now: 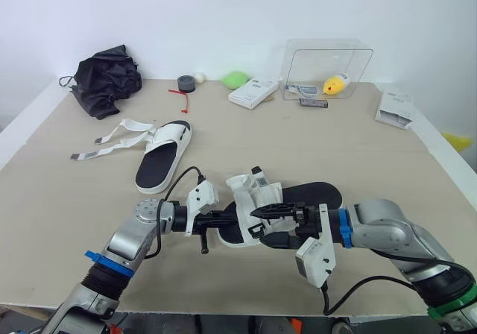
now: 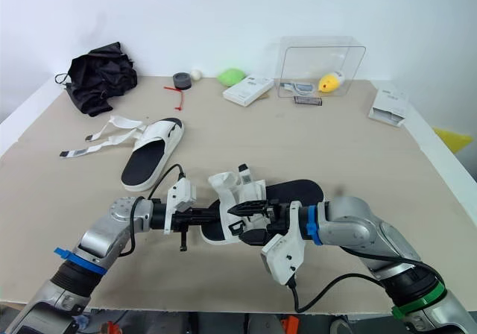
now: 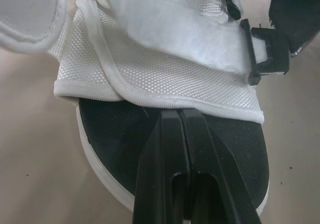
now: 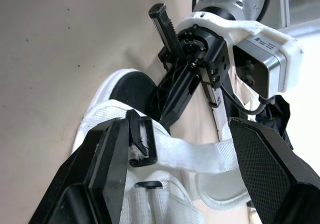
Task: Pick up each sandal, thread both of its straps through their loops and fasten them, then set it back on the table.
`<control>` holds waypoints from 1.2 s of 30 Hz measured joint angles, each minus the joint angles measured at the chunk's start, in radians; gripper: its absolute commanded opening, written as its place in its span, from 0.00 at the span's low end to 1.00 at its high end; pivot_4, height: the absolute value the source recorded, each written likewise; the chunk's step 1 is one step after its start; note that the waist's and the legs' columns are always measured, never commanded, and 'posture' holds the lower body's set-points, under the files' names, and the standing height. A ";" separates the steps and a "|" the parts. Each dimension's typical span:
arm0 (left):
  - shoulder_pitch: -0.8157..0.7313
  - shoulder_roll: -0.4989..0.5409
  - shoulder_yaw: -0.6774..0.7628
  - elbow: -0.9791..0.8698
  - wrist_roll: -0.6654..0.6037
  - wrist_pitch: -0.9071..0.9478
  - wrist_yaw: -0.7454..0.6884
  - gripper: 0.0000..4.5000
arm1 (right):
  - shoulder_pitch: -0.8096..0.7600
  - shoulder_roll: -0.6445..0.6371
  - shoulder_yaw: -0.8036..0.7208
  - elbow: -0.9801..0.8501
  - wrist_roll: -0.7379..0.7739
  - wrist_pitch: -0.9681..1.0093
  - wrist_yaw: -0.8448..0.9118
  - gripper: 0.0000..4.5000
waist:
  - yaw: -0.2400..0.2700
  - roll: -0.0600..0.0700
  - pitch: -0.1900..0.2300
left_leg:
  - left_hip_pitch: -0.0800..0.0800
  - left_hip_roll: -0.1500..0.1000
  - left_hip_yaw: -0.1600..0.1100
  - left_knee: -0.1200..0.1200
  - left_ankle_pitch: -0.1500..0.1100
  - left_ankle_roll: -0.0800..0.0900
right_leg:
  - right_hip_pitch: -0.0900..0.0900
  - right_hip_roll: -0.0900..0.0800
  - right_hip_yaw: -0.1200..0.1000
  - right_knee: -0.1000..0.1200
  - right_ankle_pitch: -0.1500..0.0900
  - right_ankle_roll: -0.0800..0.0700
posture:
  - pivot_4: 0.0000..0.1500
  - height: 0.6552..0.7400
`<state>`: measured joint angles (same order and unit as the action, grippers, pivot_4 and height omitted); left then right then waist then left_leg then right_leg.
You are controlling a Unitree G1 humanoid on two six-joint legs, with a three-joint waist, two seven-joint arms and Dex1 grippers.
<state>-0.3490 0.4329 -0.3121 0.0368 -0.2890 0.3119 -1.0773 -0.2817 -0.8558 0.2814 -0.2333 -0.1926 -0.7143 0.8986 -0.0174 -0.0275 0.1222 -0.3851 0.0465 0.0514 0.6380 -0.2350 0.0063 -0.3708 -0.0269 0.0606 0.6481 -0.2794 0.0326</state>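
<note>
A white sandal with a black footbed (image 1: 298,197) lies near the table's front edge between my two grippers. My left gripper (image 1: 229,218) is shut, its tips (image 3: 175,115) resting on the footbed against the rim of the white upper (image 3: 165,79). From the other side, my right gripper (image 1: 262,222) stands open, with the sandal's white strap (image 4: 195,151) and black buckle loop (image 4: 142,141) between its fingers. The second sandal (image 1: 160,159) lies farther back on the left, its two straps (image 1: 112,140) loose and spread out to the left.
Along the back of the table (image 1: 417,200) are a black bag (image 1: 108,77), a tape roll (image 1: 185,84), a green object (image 1: 236,79), a white box (image 1: 253,92) and a clear container (image 1: 328,69) holding a yellow item. A white packet (image 1: 395,109) lies at the right.
</note>
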 measured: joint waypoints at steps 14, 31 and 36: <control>0.006 0.004 0.001 -0.008 0.000 0.000 0.002 0.00 | -0.052 0.036 0.026 0.027 -0.022 0.005 0.010 0.77 | -0.001 0.000 0.000 | 0.000 0.001 0.000 0.000 0.000 0.000 | 0.000 0.001 0.000 0.000 0.000 0.000 | 1.00 1.00; 0.007 0.005 0.002 -0.009 0.000 0.000 0.005 0.00 | -0.054 0.051 0.037 0.079 -0.075 -0.017 -0.004 0.66 | -0.001 0.000 0.000 | 0.000 0.001 0.000 0.000 0.000 0.000 | 0.000 0.001 0.000 0.000 0.000 0.000 | 1.00 1.00; 0.007 0.006 0.003 -0.009 0.000 0.000 0.005 0.00 | -0.065 0.059 0.061 0.107 -0.098 -0.037 -0.008 0.20 | -0.001 0.000 0.000 | 0.000 0.001 0.000 0.000 0.000 0.000 | 0.000 0.001 0.000 0.000 0.001 -0.001 | 1.00 1.00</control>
<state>-0.3422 0.4386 -0.3095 0.0280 -0.2890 0.3119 -1.0720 -0.3471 -0.7971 0.3427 -0.1266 -0.2904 -0.7511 0.8902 -0.0189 -0.0274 0.1223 -0.3847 0.0476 0.0515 0.6380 -0.2349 0.0064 -0.3710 -0.0256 0.0607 0.6483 -0.2787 0.0316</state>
